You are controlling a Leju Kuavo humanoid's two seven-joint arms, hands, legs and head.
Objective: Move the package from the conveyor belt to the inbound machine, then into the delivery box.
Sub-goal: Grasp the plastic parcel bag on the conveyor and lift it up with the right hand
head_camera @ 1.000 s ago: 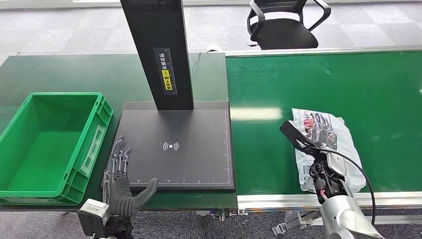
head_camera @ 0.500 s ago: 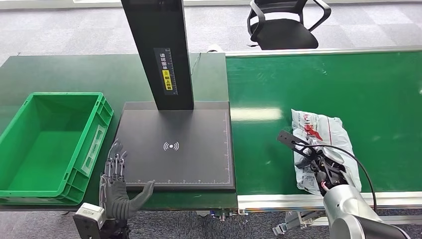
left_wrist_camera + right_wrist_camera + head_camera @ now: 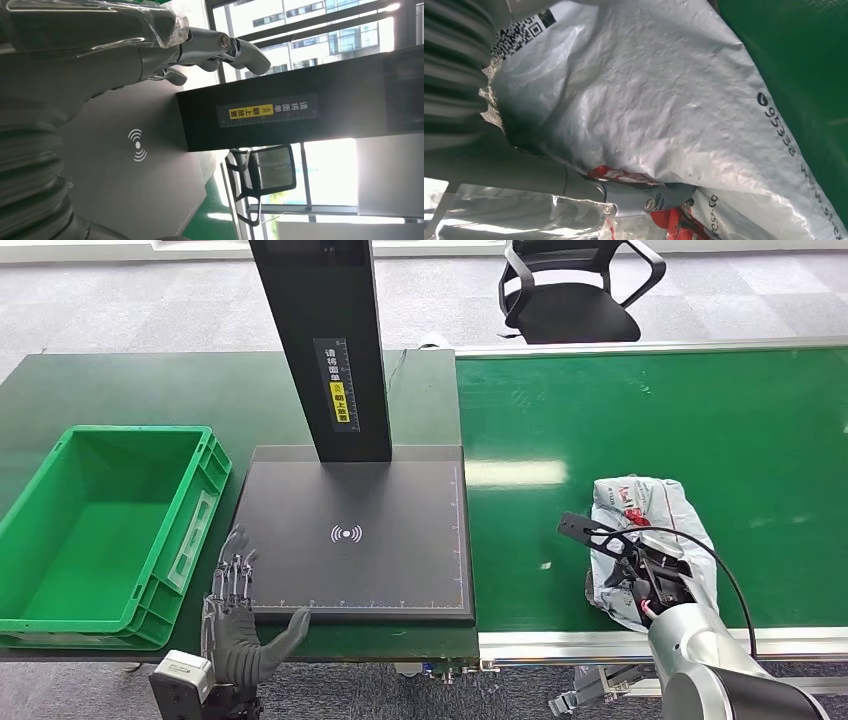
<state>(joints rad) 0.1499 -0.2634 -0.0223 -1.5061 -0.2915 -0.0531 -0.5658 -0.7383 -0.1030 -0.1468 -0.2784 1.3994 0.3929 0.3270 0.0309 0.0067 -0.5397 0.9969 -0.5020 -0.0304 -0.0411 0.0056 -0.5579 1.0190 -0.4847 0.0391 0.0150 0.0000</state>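
We've got the right hand (image 3: 640, 575) closed on the package (image 3: 650, 515), on the belt (image 3: 760, 420); left hand (image 3: 235, 605) open, holding nothing.

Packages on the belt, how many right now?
1. A white and red package lies on the green conveyor belt at its near edge, with the right robot hand on its near end. No other package shows on the belt.

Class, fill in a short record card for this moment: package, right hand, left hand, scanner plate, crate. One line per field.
package: white plastic mailer on the green conveyor belt
right hand: on the mailer, fingers pressed into it
left hand: open, holding nothing, at the near edge of the scanner plate
scanner plate: black inbound machine, nothing on it
crate: green delivery box, nothing inside
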